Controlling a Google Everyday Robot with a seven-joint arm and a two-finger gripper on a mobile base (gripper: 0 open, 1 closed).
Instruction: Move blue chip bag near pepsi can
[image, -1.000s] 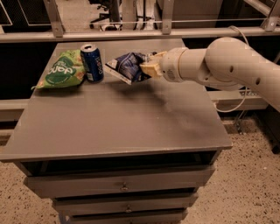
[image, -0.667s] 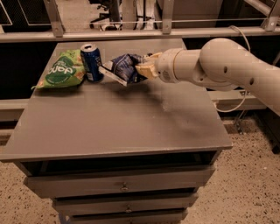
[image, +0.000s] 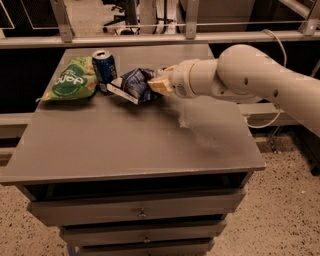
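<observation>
The blue chip bag (image: 131, 84) is a crinkled navy bag with white edges. It lies on the grey table (image: 125, 145) at the back, just right of the pepsi can (image: 104, 67), its left edge almost touching the can. The can stands upright, dark blue with a silver top. My gripper (image: 156, 83) comes in from the right on a big white arm and is opening at the right end of the blue chip bag, low over the tabletop.
A green chip bag (image: 67, 81) lies at the back left, against the can's left side. A metal rail (image: 150, 39) runs behind the table. Drawers (image: 142, 212) sit below the tabletop. The floor is on the right.
My gripper has carried the blue chip bag a little to the left and down, closer to the pepsi can. The can and green bag have not moved.
</observation>
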